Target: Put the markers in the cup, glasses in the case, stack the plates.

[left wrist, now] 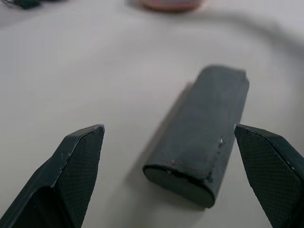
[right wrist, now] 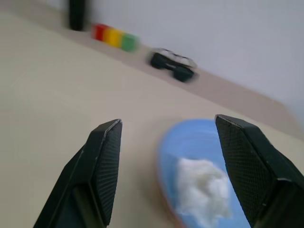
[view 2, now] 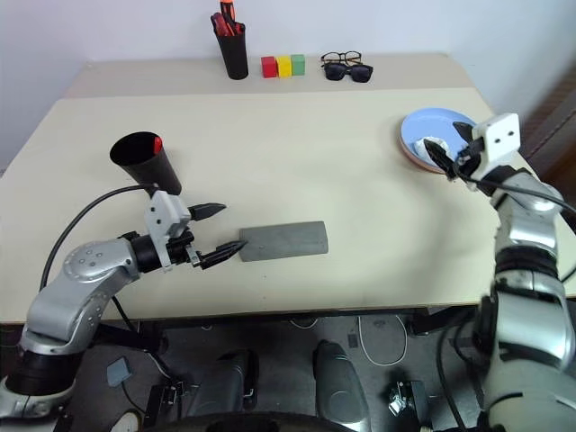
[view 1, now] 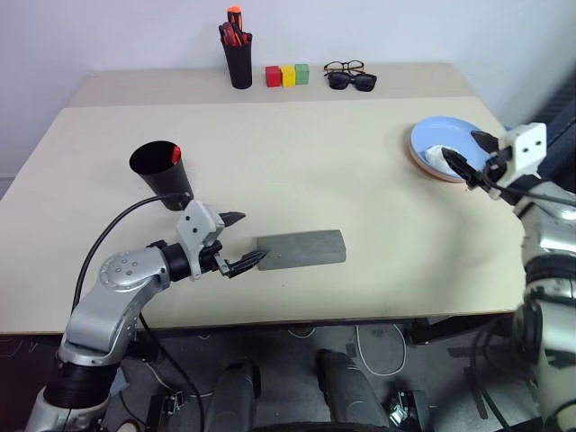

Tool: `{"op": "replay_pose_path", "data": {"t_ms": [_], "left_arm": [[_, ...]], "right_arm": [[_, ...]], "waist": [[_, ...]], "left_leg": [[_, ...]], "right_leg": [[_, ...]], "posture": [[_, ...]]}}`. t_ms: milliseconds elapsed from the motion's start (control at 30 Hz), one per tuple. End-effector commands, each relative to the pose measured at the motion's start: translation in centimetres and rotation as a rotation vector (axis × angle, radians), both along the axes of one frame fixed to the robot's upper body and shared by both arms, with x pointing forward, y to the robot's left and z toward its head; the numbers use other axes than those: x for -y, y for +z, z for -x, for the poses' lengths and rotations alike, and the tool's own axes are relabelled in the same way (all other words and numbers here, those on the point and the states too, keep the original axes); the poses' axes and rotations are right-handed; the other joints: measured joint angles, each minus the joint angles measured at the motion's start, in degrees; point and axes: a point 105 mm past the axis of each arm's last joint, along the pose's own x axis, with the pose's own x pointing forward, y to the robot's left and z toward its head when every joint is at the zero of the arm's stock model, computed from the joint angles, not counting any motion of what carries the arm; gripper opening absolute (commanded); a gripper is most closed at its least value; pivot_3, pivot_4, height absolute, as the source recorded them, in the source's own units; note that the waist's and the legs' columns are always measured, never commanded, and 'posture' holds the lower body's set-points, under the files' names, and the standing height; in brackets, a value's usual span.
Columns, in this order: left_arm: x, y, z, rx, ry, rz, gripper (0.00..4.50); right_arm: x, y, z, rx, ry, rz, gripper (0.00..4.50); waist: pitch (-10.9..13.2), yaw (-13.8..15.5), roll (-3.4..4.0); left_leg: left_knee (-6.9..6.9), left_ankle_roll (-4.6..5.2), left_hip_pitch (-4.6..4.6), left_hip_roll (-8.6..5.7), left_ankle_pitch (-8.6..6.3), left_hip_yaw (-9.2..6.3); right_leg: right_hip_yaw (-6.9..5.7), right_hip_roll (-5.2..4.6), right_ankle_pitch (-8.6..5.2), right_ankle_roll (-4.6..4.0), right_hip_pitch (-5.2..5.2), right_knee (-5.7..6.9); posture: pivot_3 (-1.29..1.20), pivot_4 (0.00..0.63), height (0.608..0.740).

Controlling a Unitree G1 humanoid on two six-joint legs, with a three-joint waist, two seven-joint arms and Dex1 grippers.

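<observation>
The grey case [view 1: 301, 249] lies shut near the table's front, its lid down. My left gripper [view 1: 240, 240] is open just off the case's left end, a finger to either side of that end in the left wrist view [left wrist: 167, 128]. The black cup [view 1: 162, 171] stands upright behind it, and a marker's red cap [view 1: 175, 153] shows inside the rim. At the right edge the blue plate [view 1: 450, 133] rests on the pink plate [view 1: 423, 167]. My right gripper [view 1: 468, 151] hovers open over the stack's near side, holding nothing. The glasses are in view.
A white crumpled lump [right wrist: 199, 183] lies on the blue plate. Along the back edge stand a narrow black pen pot [view 1: 238, 58] with red and orange pens, three coloured blocks [view 1: 287, 75], black-framed spectacles [view 1: 345, 67] and sunglasses [view 1: 353, 82].
</observation>
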Motion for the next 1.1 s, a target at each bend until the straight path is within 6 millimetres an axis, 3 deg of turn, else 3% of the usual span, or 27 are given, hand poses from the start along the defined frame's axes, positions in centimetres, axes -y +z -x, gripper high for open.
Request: {"op": "replay_pose_path", "data": {"t_ms": [33,200,400,533,700,900,1100], "left_arm": [[-0.8,1.4,0.4,0.065,0.048,0.057,4.5],[-3.5,-0.1,1.7,0.075,0.139,0.077,4.5],[-5.9,-1.3,2.6,0.103,0.248,0.078,4.5],[-6.5,-2.0,1.9,0.113,0.292,0.073,4.5],[-6.4,-2.8,0.6,0.153,0.299,0.042,4.5],[-5.8,-3.1,-0.6,0.182,0.295,0.051,4.5],[-5.3,-3.3,-0.4,0.184,0.289,0.065,4.5]], "right_arm": [[0.1,3.3,4.0,0.049,0.095,0.039,3.16],[1.1,-0.1,10.7,-0.112,0.145,0.113,3.16],[2.4,-2.0,15.0,-0.223,0.107,-0.006,3.16],[2.7,-3.2,15.3,-0.219,0.067,-0.048,3.16],[2.6,-3.8,13.9,-0.177,0.049,-0.119,3.16],[1.8,-5.1,12.0,-0.156,0.062,-0.161,3.16],[0.9,-6.9,11.9,-0.19,0.086,-0.182,3.16]], "waist": [[0.0,0.1,0.03],[-0.1,0.2,-0.08],[0.0,-0.7,-0.18],[-0.2,-1.0,-0.18],[-0.2,-1.0,-0.18],[-0.2,-0.1,-0.24],[-0.2,0.1,-0.19]], "left_leg": [[0.01,0.0,0.02,0.0,0.0,0.01],[-0.09,0.05,0.15,0.02,-0.03,0.01],[0.01,0.01,0.7,0.02,-0.06,0.32],[-0.03,-0.22,0.82,0.15,-0.2,-0.02],[-0.21,-0.16,0.74,0.11,-0.17,0.15],[-0.58,0.11,0.77,0.02,-0.14,0.1],[-0.67,0.22,0.79,0.1,-0.21,-0.06]], "right_leg": [[0.0,0.0,0.0,0.0,0.03,0.0],[-0.01,0.01,-0.17,-0.16,0.11,-0.02],[0.29,-0.01,-0.29,-0.08,0.48,-0.15],[0.22,0.31,-0.1,-0.38,0.89,-1.21],[0.34,0.2,0.01,-0.53,1.0,-1.75],[0.38,0.26,0.14,-0.61,0.77,-1.32],[0.37,0.45,0.0,-0.43,0.59,-0.93]], "posture": [[0.0,0.15,0.74],[0.0,0.15,0.74],[0.0,0.15,0.74],[0.0,0.15,0.74],[0.0,0.15,0.74],[0.0,0.15,0.74],[0.0,0.15,0.74]]}}
